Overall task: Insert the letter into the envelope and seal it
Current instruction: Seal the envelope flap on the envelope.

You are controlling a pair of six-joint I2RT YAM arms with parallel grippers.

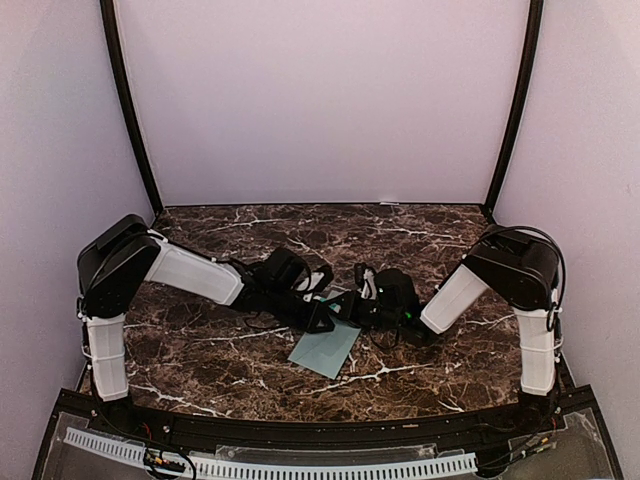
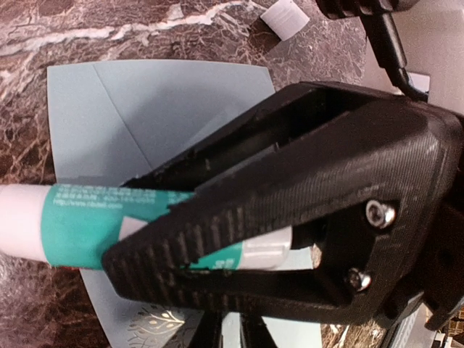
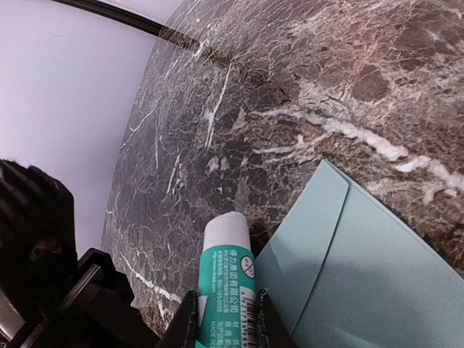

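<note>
The pale teal envelope [image 1: 325, 348] lies flat on the marble table, just in front of both grippers, its fold lines showing in the left wrist view [image 2: 167, 109] and right wrist view [image 3: 377, 275]. A teal and white glue stick [image 3: 226, 268] hangs over the envelope's edge, with my right gripper [image 3: 225, 296] shut on its body. My left gripper [image 2: 122, 221] is beside the stick [image 2: 72, 225], its fingers nearly shut low over the envelope. The letter is not in view as such. A leaf ornament on pale paper [image 2: 152, 326] peeks out below the right fingers.
The glue stick's small white cap [image 2: 284, 16] lies on the dark marble table [image 1: 440, 235] beyond the envelope. Pale walls and two black corner posts [image 1: 130, 110] close in the back and sides. Both arms meet at the table's middle.
</note>
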